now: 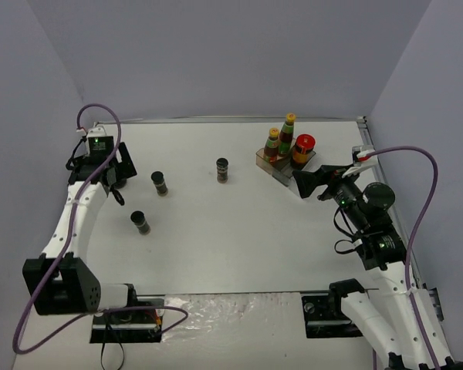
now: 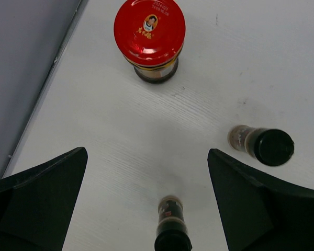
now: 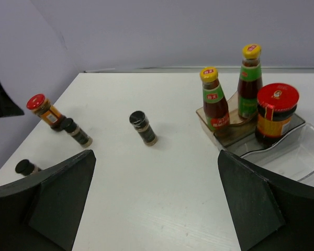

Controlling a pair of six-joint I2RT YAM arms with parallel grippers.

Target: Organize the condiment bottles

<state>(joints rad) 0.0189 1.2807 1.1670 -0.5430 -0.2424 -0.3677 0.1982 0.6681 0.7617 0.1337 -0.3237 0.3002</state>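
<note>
Two tall yellow-capped bottles [image 1: 272,144] [image 1: 287,132] and a red-lidded jar [image 1: 302,149] stand in the clear tray [image 1: 282,171] at the back right. Three dark shakers [image 1: 160,183] [image 1: 222,170] [image 1: 141,222] stand loose on the table. The second red-lidded jar [image 2: 149,39] stands ahead of my left gripper [image 2: 146,157], which is open and empty. One shaker [image 2: 172,230] shows low between its jaws and another [image 2: 261,144] to its right. My right gripper [image 3: 156,157] is open and empty, just in front of the tray [image 3: 298,151], facing the middle shaker [image 3: 144,127].
The left wall runs close beside the left jar [image 3: 44,111]. The table's back edge and the right rail [image 1: 386,177] are clear of the tray. The near part of the tray holds nothing.
</note>
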